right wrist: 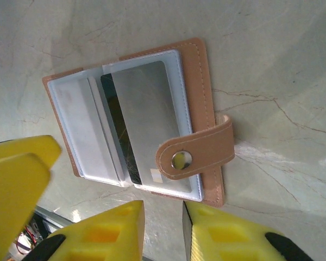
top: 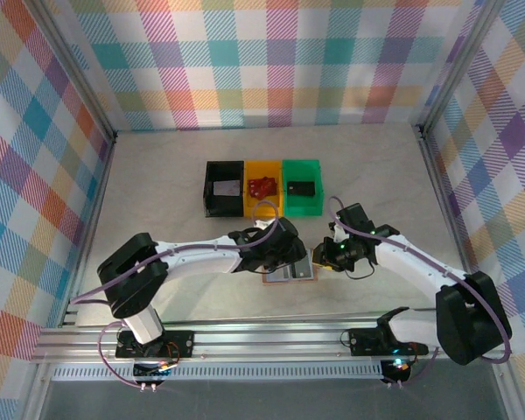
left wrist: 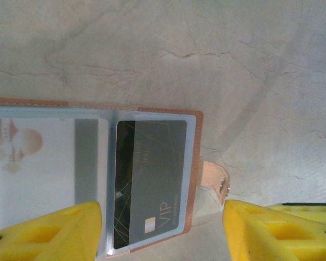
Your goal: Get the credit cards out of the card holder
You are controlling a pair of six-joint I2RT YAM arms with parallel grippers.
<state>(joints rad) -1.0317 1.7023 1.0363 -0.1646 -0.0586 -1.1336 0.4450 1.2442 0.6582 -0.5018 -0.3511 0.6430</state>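
Observation:
The tan card holder [top: 290,275] lies spread open on the table between my two grippers. In the left wrist view its right sleeve [left wrist: 194,163] holds a dark credit card [left wrist: 152,174] marked VIP, and a pale card [left wrist: 27,163] sits in the left sleeve. My left gripper [left wrist: 163,234] is open just above the holder's near edge, one finger over the panels and the other beyond the snap strap [left wrist: 213,176]. In the right wrist view the strap [right wrist: 198,149] sticks up in front of a silvery card [right wrist: 146,114]. My right gripper [right wrist: 163,231] hovers off the holder's edge, jaws a narrow gap apart with nothing between them.
Black [top: 225,188], yellow [top: 263,186] and green [top: 302,185] bins stand in a row behind the holder. A yellow finger of the left gripper [right wrist: 16,179] shows beside the holder in the right wrist view. Checked walls enclose the marble-look table [top: 157,192].

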